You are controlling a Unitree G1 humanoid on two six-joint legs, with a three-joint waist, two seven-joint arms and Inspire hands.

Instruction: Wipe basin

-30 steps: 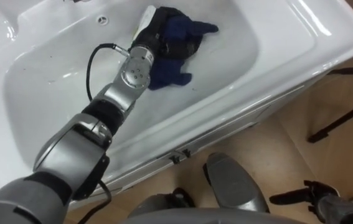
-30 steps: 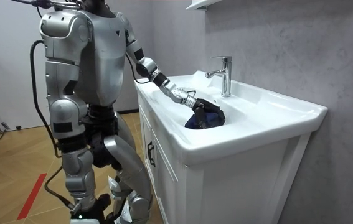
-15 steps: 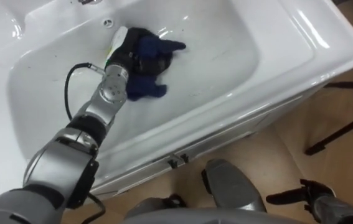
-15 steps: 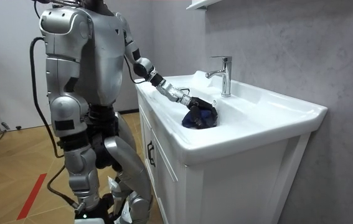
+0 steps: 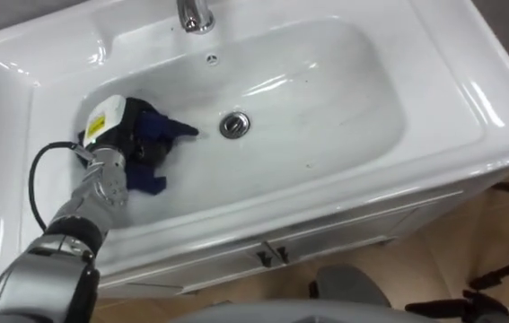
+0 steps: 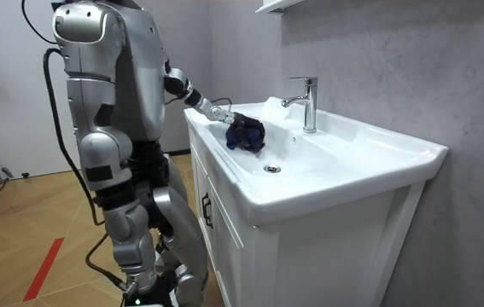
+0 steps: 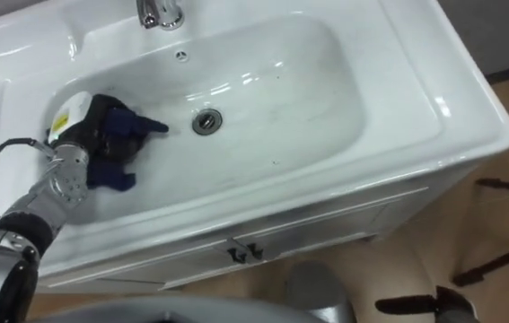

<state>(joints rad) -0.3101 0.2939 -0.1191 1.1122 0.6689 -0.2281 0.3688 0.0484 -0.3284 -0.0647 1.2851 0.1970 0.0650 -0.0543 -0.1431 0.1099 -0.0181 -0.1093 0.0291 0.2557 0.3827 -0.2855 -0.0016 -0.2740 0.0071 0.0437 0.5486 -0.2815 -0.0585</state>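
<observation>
A white basin (image 5: 469,99) sits in a white vanity, with a chrome drain (image 5: 234,124) at its middle and a chrome faucet (image 5: 196,13) behind it. A dark blue cloth (image 5: 153,148) lies bunched against the basin's left slope, left of the drain. My left hand (image 5: 115,135) reaches in from the lower left, its dark fingers curled over the cloth and pressing it to the wall. In the room view the left hand (image 6: 223,113) holds the cloth (image 6: 246,135) at the basin's far end. My right hand (image 7: 420,305) hangs low beside the vanity.
The vanity's cabinet doors (image 6: 224,222) with dark handles stand right in front of me. Wood floor (image 5: 505,233) lies to the right, with dark stand legs on it. A grey wall rises behind the faucet (image 6: 308,102).
My left hand has dragged the cloth across the basin floor from its right part, past the drain, to the left slope. The head camera has shifted, bringing the faucet into view.
</observation>
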